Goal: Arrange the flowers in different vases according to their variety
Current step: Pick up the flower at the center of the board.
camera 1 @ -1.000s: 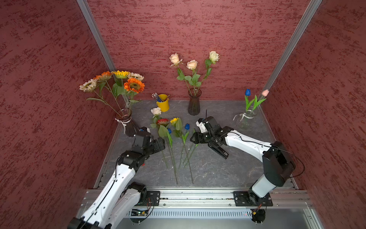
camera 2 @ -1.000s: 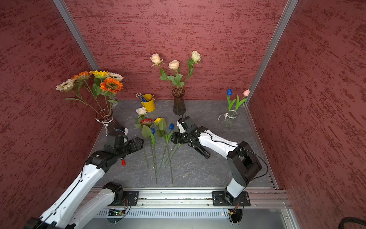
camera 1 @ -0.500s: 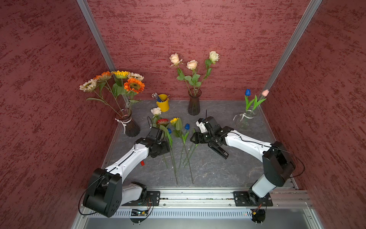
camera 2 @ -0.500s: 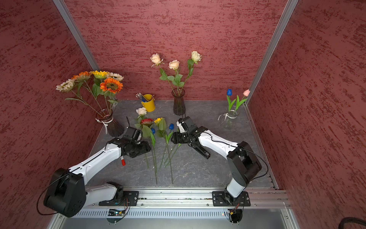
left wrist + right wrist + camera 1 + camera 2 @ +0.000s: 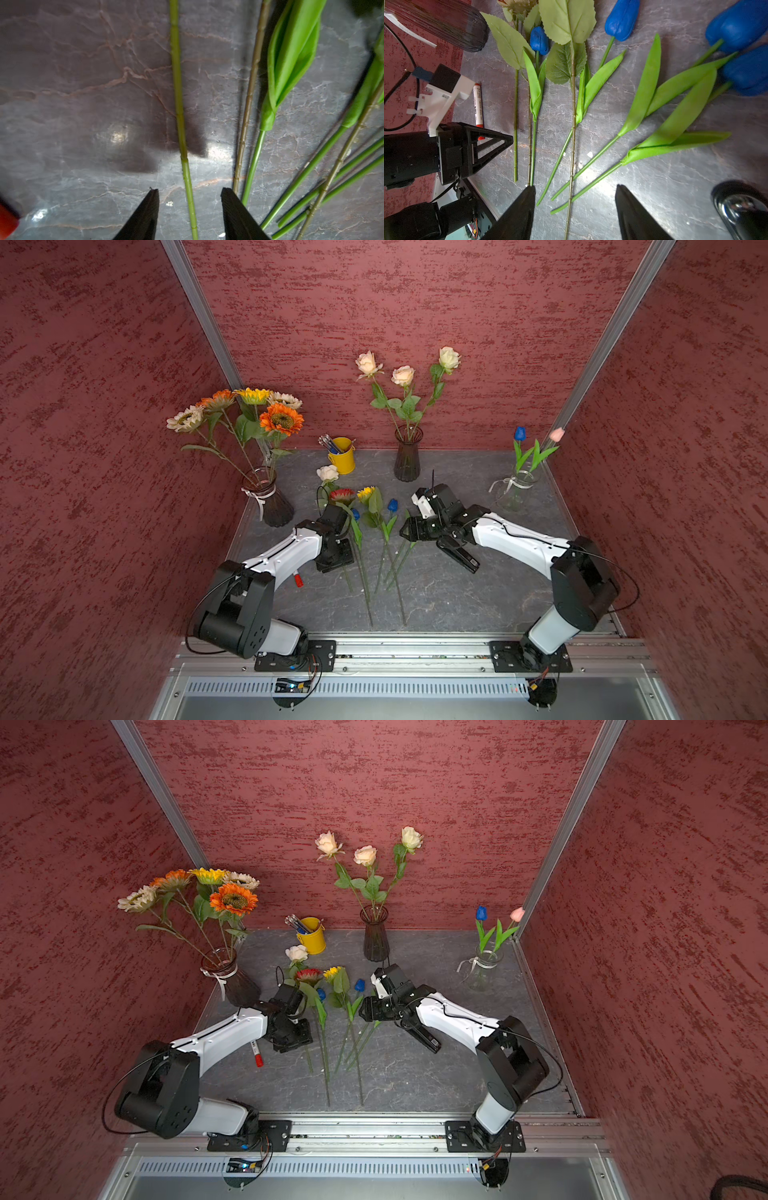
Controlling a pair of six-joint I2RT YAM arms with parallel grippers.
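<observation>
Loose flowers lie fanned out on the grey table: a cream rose (image 5: 327, 472), a red sunflower (image 5: 342, 495), a yellow sunflower (image 5: 365, 492) and blue tulips (image 5: 392, 504). My left gripper (image 5: 189, 190) is open and low over the table. The rose's stem (image 5: 178, 104) runs between its jaws without touching either one. My right gripper (image 5: 575, 186) hangs open over the tulip stems (image 5: 591, 160), holding nothing. At the back, a dark ribboned vase (image 5: 270, 506) holds sunflowers, a dark vase (image 5: 407, 460) holds roses, and a clear vase (image 5: 515, 493) holds tulips.
A yellow bucket (image 5: 343, 456) of pens stands at the back between the two dark vases. A red-capped marker (image 5: 297, 578) lies beside my left arm. Red walls close in three sides, and a metal rail (image 5: 415, 649) runs along the front.
My left arm has swung away from the sunflower vase and come down over the loose stems, and its jaws have narrowed around the rose stem. The right arm has not moved.
</observation>
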